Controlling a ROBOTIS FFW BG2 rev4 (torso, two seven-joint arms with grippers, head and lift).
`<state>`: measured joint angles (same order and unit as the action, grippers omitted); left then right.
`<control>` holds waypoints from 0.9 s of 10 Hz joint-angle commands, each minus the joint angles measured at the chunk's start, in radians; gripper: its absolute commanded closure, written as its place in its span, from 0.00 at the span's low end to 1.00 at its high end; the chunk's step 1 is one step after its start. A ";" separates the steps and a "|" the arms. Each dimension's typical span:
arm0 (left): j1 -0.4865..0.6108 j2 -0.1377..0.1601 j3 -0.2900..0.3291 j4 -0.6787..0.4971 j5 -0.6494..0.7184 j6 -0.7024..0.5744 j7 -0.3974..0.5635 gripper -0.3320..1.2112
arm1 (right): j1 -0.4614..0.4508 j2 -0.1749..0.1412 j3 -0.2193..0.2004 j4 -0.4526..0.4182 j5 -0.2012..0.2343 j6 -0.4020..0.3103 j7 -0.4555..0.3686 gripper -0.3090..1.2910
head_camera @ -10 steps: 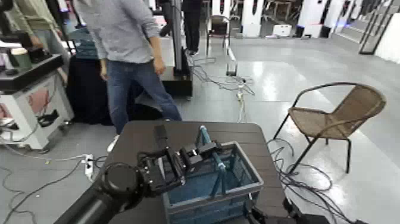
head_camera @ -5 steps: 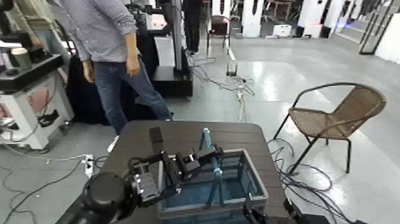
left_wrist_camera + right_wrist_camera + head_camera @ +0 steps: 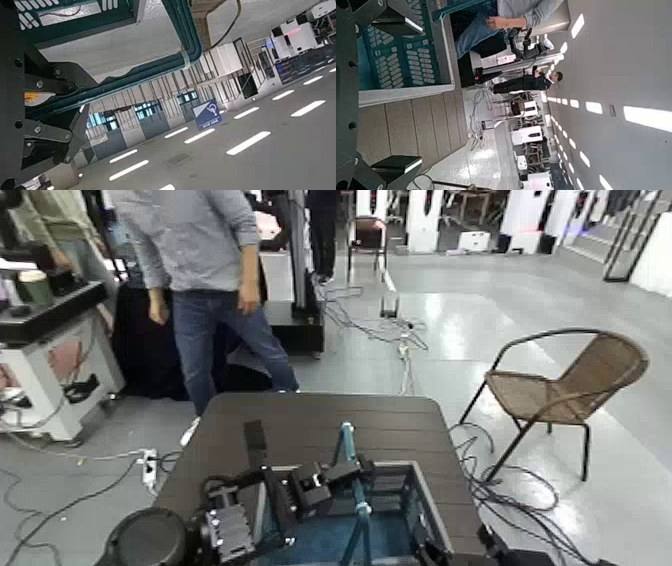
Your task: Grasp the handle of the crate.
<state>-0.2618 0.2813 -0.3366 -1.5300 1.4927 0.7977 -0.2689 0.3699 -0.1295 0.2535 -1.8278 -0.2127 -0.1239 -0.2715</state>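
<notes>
The blue-grey slatted crate (image 3: 425, 510) sits at the near edge of the dark table (image 3: 300, 425), partly cut off by the frame. Its teal handle (image 3: 347, 452) stands upright across the crate's middle. My left gripper (image 3: 335, 480) is shut on the handle at the middle of its top bar. In the left wrist view the handle (image 3: 170, 59) runs from the black fingers (image 3: 40, 87) up against the railings and floor. My right gripper (image 3: 450, 552) is low beside the crate's near right corner, open and empty. The right wrist view shows the crate's wall (image 3: 391, 47) and light rim (image 3: 407, 93).
A person in a grey shirt and jeans (image 3: 205, 280) stands just beyond the table's far left corner. A wicker chair (image 3: 560, 390) stands on the floor to the right. Cables (image 3: 400, 340) trail on the floor behind. A cart with equipment (image 3: 50, 340) is at the far left.
My left arm has drawn back toward me with the handle in its grip, and the crate has slid nearer the table's front edge. The person has shifted behind the table.
</notes>
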 commanded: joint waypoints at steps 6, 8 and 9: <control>0.090 -0.010 0.076 -0.081 0.040 0.069 -0.001 0.99 | 0.001 0.004 0.000 -0.002 0.004 0.010 -0.002 0.29; 0.089 -0.014 0.073 -0.079 0.043 0.067 -0.003 0.99 | 0.001 0.004 0.000 -0.002 0.004 0.010 -0.002 0.29; 0.087 -0.011 0.070 -0.079 0.043 0.067 -0.006 0.99 | 0.000 0.002 0.000 -0.002 0.004 0.013 -0.002 0.29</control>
<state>-0.1735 0.2681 -0.2645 -1.6088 1.5354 0.8654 -0.2749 0.3702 -0.1264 0.2531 -1.8301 -0.2086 -0.1120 -0.2730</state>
